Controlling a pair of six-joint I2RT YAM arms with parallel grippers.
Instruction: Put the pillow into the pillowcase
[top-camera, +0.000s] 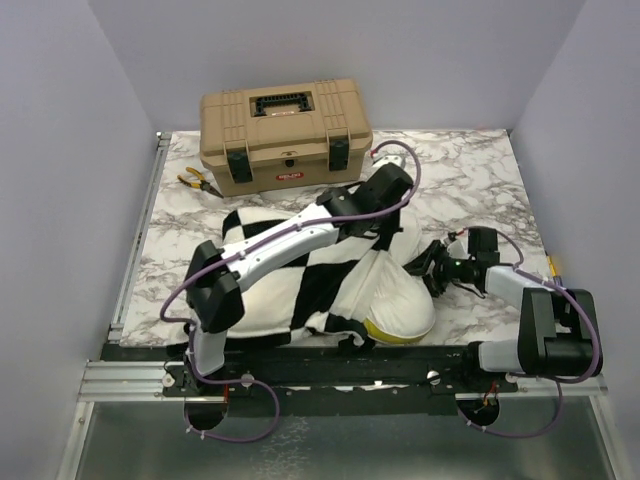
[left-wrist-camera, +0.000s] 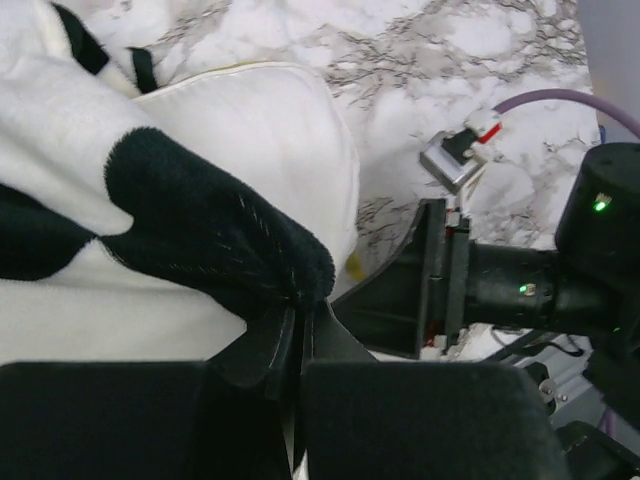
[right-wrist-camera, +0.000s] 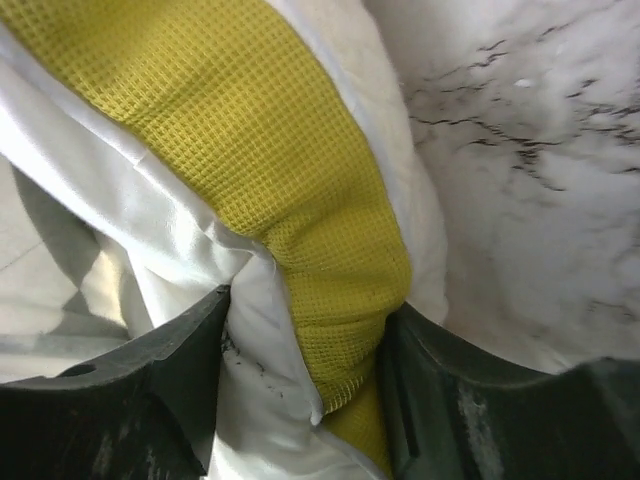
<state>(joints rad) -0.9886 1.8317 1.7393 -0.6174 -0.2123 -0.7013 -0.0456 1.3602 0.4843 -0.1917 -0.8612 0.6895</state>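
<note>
The black and cream checkerboard pillowcase (top-camera: 300, 270) lies in the middle of the marble table, covering most of the white pillow (top-camera: 402, 300). The pillow's right end bulges out, with its yellow edge strip at the front. My left gripper (top-camera: 388, 238) reaches over the case and is shut on its fleecy black edge (left-wrist-camera: 290, 270), jaws pressed together (left-wrist-camera: 300, 315), with the bare pillow (left-wrist-camera: 270, 130) just beyond. My right gripper (top-camera: 427, 267) comes in from the right and is closing (right-wrist-camera: 305, 340) on the pillow's yellow strip (right-wrist-camera: 270, 150) and the white fabric beside it.
A tan toolbox (top-camera: 285, 130) stands at the back of the table. Yellow-handled pliers (top-camera: 200, 180) lie left of it. Bare marble (top-camera: 480, 180) shows at the back right. Grey walls close in on both sides. The right gripper's body (left-wrist-camera: 480, 290) sits close beside my left fingers.
</note>
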